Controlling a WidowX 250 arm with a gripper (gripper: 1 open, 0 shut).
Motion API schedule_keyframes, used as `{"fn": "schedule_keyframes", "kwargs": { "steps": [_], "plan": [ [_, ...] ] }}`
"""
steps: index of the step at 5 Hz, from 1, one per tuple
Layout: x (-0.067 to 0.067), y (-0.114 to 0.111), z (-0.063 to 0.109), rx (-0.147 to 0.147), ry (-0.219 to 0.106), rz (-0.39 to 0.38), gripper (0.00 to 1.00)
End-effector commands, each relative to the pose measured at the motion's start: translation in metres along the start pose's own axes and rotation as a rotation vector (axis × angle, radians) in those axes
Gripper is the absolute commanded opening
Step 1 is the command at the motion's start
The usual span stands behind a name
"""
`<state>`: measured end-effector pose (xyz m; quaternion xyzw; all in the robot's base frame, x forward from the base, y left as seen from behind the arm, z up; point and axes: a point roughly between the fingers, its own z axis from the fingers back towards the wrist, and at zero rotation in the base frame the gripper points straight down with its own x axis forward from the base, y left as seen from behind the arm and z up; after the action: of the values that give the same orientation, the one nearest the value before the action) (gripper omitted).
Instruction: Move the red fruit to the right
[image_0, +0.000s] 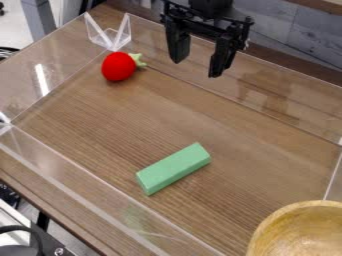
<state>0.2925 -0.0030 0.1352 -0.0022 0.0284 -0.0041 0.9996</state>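
Item: red fruit (120, 66), small strawberry shape, lying on its side at the far left of the wood-grain worktop (227, 115), close to the clear wall (54, 65) of the surrounding enclosure; long axis roughly level across the view, green leafy top (138, 61) pointing right. Item: gripper (198, 58), black, hanging at the far middle, well right of the fruit, jaws apart and holding nothing. Item: green block (174, 168), flat, lying diagonally nearer the front. Item: wooden bowl (301, 232), partly visible at the near right corner
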Motion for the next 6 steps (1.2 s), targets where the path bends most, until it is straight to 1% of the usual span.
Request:
{"fn": "schedule_keyframes", "kwargs": {
  "steps": [1, 2, 3, 4, 5, 6],
  "plan": [
    [0.004, 0.010, 0.005, 0.003, 0.013, -0.010, 1.00],
    [0.001, 0.047, 0.013, 0.007, 0.004, 0.039, 1.00],
    [-0.005, 0.097, 0.017, 0.018, -0.010, 0.070, 1.00],
    [0.004, 0.126, 0.007, 0.026, -0.011, 0.009, 1.00],
    [0.018, 0.140, -0.006, 0.030, 0.001, -0.023, 1.00],
    [0.023, 0.144, -0.016, 0.026, 0.015, -0.016, 1.00]
  ]
}}
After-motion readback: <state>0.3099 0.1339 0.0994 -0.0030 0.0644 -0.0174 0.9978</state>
